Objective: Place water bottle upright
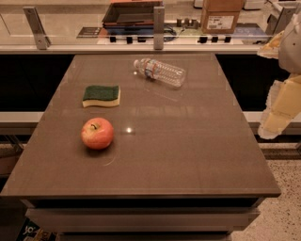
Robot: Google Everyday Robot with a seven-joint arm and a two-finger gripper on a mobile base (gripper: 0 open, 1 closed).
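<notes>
While the water bottle lies on its side toward the far end of the worktop, I see my pincer out at the right edge of the view. It sits beyond the worktop's right side and is well apart from everything on it. From this angle I cannot tell whether the pincer is released or clenched. It is touching nothing on the worktop.

The bottle is clear and ribbed. Its white cap points to the far left and its base to the near right, so it rests at a slant across the surface. A blue-and-red label band wraps it near the neck.

Nearer to me and to the left, a sponge with a green top and a yellow underside lies flat. Nearer still, a red-and-yellow apple sits stem up. Sponge, apple and bottle are all apart from one another.

Past the worktop's far edge runs a pale counter carrying a cardboard box and a dark tray.
</notes>
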